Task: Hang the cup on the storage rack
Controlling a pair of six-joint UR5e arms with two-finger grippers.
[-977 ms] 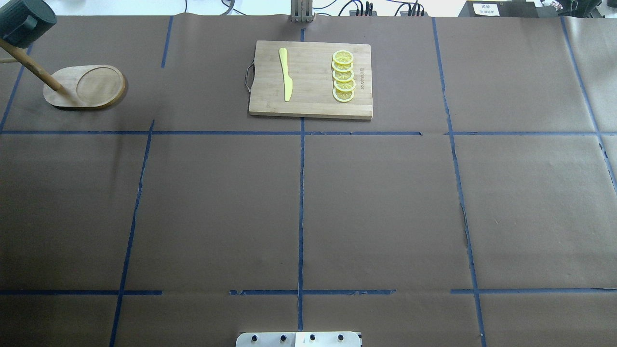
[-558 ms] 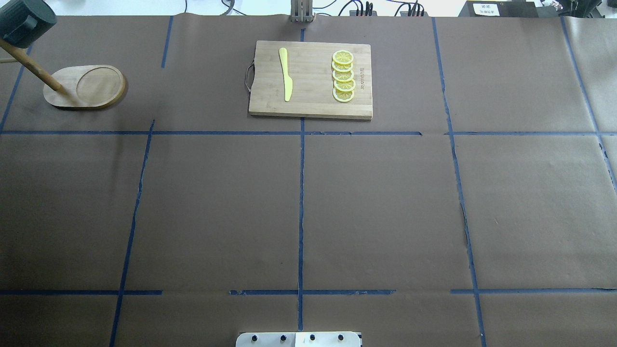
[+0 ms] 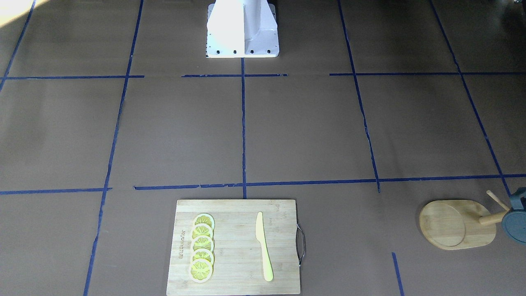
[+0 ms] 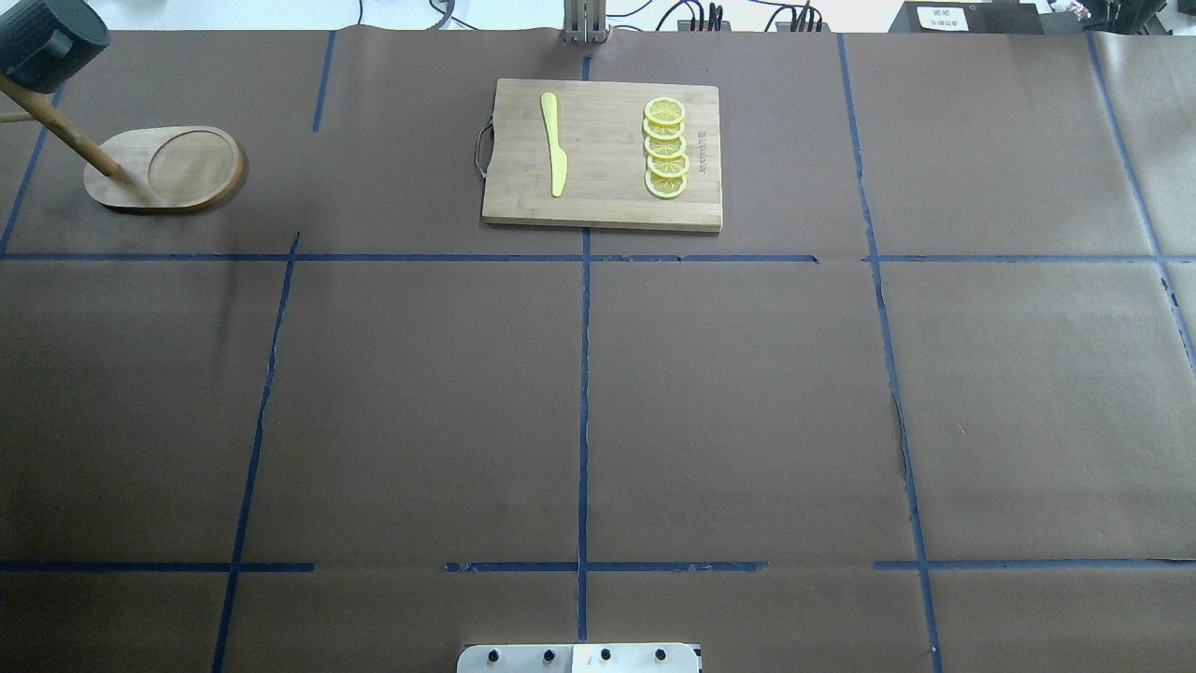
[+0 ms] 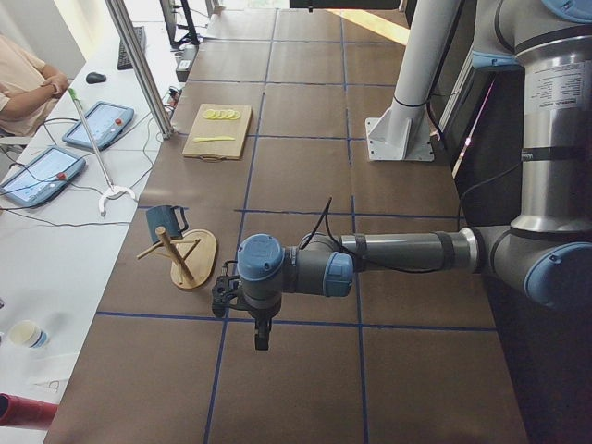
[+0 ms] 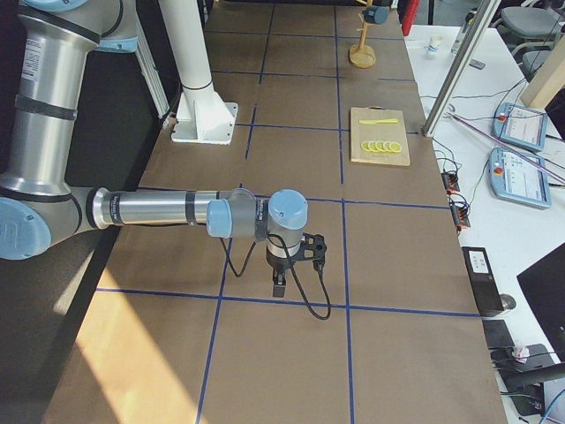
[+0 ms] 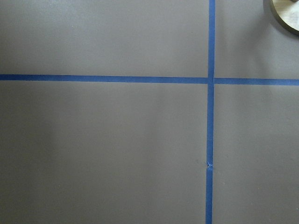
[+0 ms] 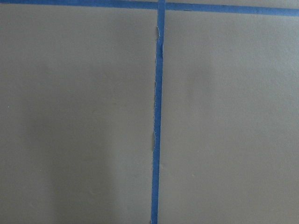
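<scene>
The dark blue-grey cup (image 4: 42,42) hangs by its handle on an upper peg of the light wooden storage rack (image 4: 168,170) at the table's far left. Both also show in the front view, cup (image 3: 517,218) and rack (image 3: 456,224), and in the exterior left view, cup (image 5: 165,222) and rack (image 5: 191,264). No gripper touches them. My left gripper (image 5: 222,294) shows only in the exterior left view, above the table near the rack. My right gripper (image 6: 279,275) shows clearly only in the exterior right view. I cannot tell whether either is open or shut.
A rectangular wooden cutting board (image 4: 603,210) with a yellow knife (image 4: 555,145) and several lemon slices (image 4: 665,148) lies at the far middle. Blue tape lines cross the brown table cover. The rack's base edge (image 7: 285,16) shows in the left wrist view.
</scene>
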